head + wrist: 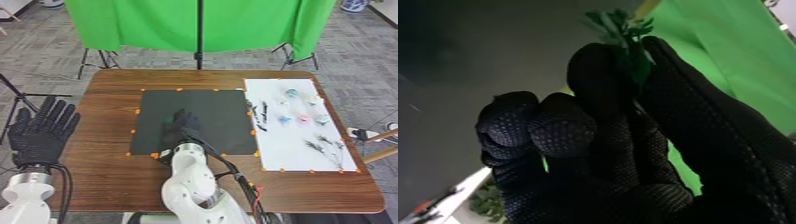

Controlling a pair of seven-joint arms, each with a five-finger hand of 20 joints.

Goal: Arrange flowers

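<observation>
A: What do we enter for the right hand (184, 121)?
B: Over the black mat (160, 107); we record a leafy green sprig (614, 26) pinched between thumb and finger.
A: Left hand (43, 131)?
B: Open, fingers straight, beside the brown table (102, 180).
A: Remaining stock?
B: We list pastel flowers (304, 118) and dark sprigs (314, 146), on the white sheet (274, 147).

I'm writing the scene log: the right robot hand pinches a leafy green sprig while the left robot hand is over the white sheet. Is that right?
The left robot hand's place is wrong: the head view shows the left robot hand beside the table's left edge. The right robot hand pinches a leafy green sprig.
</observation>
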